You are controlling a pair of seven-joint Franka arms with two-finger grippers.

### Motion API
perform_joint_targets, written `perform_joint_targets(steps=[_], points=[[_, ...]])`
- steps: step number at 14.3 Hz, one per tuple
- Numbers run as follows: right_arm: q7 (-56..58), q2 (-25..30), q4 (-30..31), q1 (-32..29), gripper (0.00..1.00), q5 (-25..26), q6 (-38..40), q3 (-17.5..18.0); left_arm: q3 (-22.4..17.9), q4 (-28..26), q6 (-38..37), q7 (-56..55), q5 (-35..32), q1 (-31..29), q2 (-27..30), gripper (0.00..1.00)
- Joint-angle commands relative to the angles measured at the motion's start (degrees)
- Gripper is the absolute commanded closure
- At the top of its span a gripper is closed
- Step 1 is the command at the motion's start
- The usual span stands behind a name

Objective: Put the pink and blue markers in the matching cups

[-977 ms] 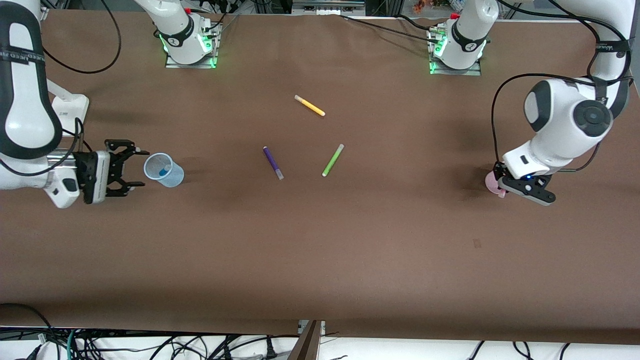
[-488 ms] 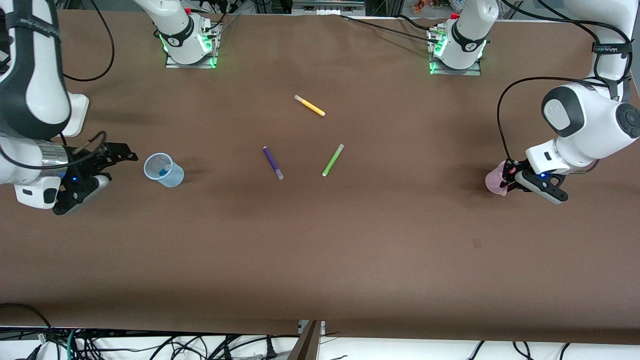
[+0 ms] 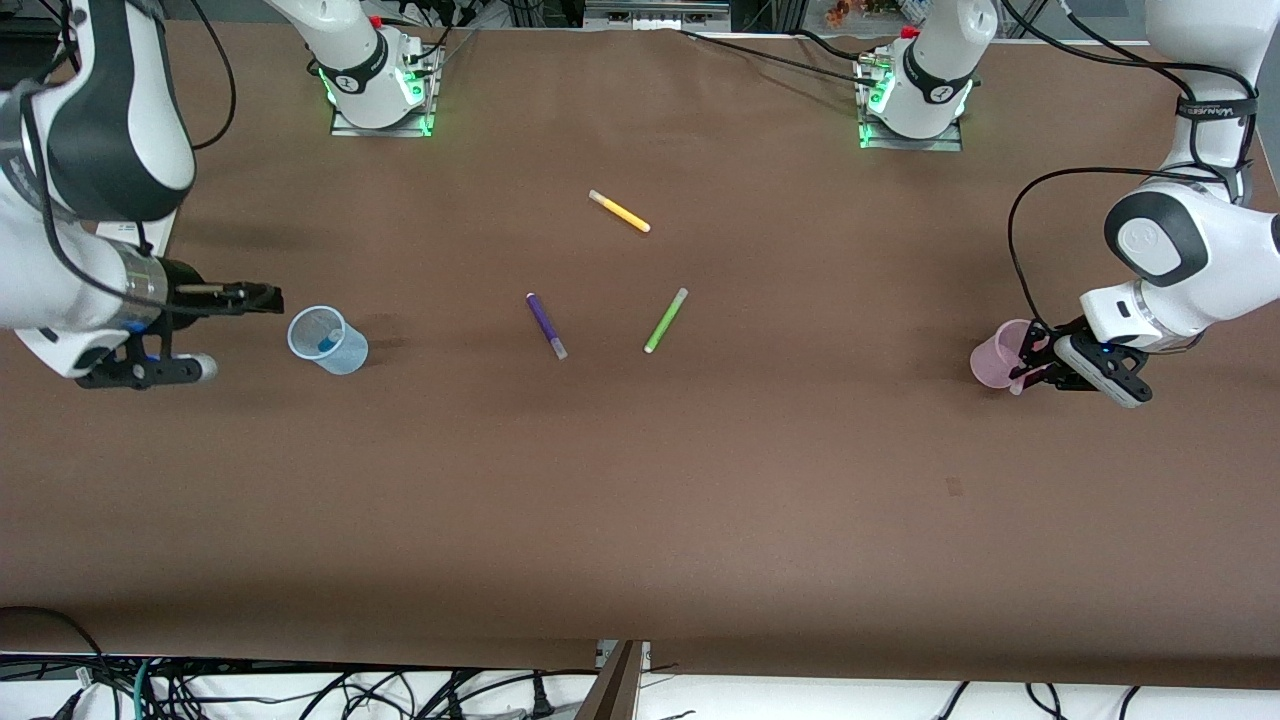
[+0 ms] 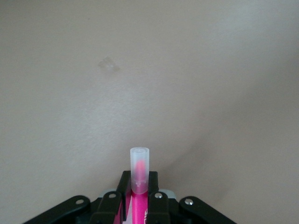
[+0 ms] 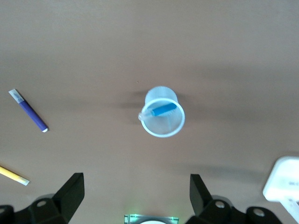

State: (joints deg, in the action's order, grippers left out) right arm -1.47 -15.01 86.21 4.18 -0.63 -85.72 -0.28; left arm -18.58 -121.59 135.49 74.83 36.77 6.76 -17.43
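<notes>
With my left fingers (image 3: pixel 1030 372) pinching the pink marker (image 4: pixel 139 169), I centre it over the pink cup (image 3: pixel 995 366) before release — right fingers (image 5: pixel 135 189) spread, idle beside the blue cup (image 3: pixel 327 340).

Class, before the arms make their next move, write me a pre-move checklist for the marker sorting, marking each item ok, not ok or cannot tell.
1. Blue marker inside blue cup: ok.
2. Right claw open, clear of the blue cup: ok.
3. Left claw shut on pink marker: ok.
4. Pink marker inside pink cup: not ok; the left claw holds it beside the cup.
5. Pink cup upright: cannot tell.
6. Purple marker, green marker and yellow marker lie away from both cups: ok.
</notes>
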Motion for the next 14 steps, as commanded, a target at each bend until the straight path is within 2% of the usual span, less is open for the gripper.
perform_joint_targets(steps=[1, 3, 5, 6, 10, 14], points=[[-0.5, 9.1, 7.2, -1.9, 0.00, 1.2, -2.1, 0.5, 0.6, 2.7, -4.8, 2.7, 2.4, -1.9, -0.3, 0.75], [-1.0, 14.6, 8.3, -3.9, 0.00, 1.4, -2.2, 0.4, 0.5, 5.0, -10.4, 2.8, 2.4, -4.3, -0.4, 0.67], [-0.5, 18.3, 8.9, -4.5, 0.00, 1.4, -1.8, 0.3, 0.5, 6.2, -14.4, 2.9, 2.4, -6.0, -0.4, 0.26], [-0.6, 19.0, 8.8, -4.5, 0.00, 1.5, -1.6, 0.0, 0.5, 6.4, -15.1, 2.9, 2.4, -6.7, -0.3, 0.00], [-1.3, 19.9, 8.0, -4.4, 0.00, 1.4, 2.4, -1.4, 0.5, 8.7, -15.4, 1.5, 2.3, -6.2, -0.7, 0.00], [-0.3, 17.8, 5.0, -4.4, 0.00, 1.3, 4.1, -1.5, 0.6, 18.6, -17.6, -8.6, 0.5, -5.8, -6.1, 0.00]])
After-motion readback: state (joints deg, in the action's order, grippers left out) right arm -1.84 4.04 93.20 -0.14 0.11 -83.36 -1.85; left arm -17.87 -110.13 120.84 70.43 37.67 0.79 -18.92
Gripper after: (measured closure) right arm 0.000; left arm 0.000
